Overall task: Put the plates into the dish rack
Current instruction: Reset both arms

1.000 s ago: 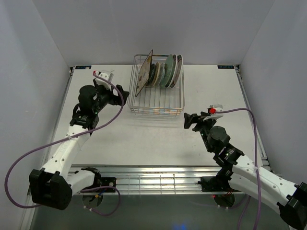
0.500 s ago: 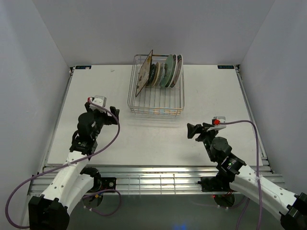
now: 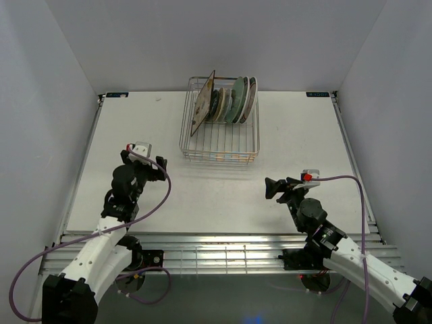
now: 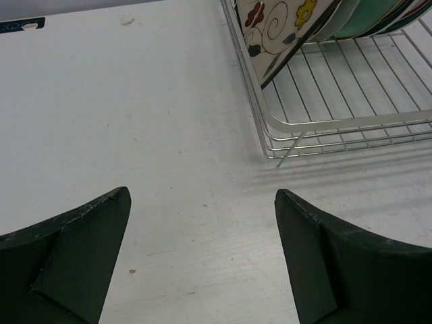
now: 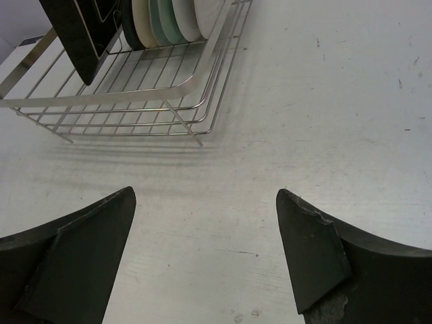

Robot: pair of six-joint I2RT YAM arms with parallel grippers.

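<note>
The silver wire dish rack (image 3: 219, 152) stands at the back middle of the table. Several plates (image 3: 233, 100) stand on edge in its far half, with the square floral plate (image 3: 203, 104) leaning at the left end. In the left wrist view the floral plate (image 4: 283, 27) and the rack's corner (image 4: 270, 125) show at upper right. The right wrist view has the rack (image 5: 128, 101) and plates (image 5: 158, 17) at upper left. My left gripper (image 3: 160, 169) hangs open and empty, left of and nearer than the rack. My right gripper (image 3: 272, 189) is open and empty, nearer than the rack's right corner.
White walls close in the table on three sides. A metal rail (image 3: 216, 253) with the arm bases runs along the near edge. Purple cables (image 3: 158, 196) trail from both wrists.
Both arms have drawn back from the rack toward the near edge of the table. The left gripper moved the farthest. The plates in the rack have stayed put.
</note>
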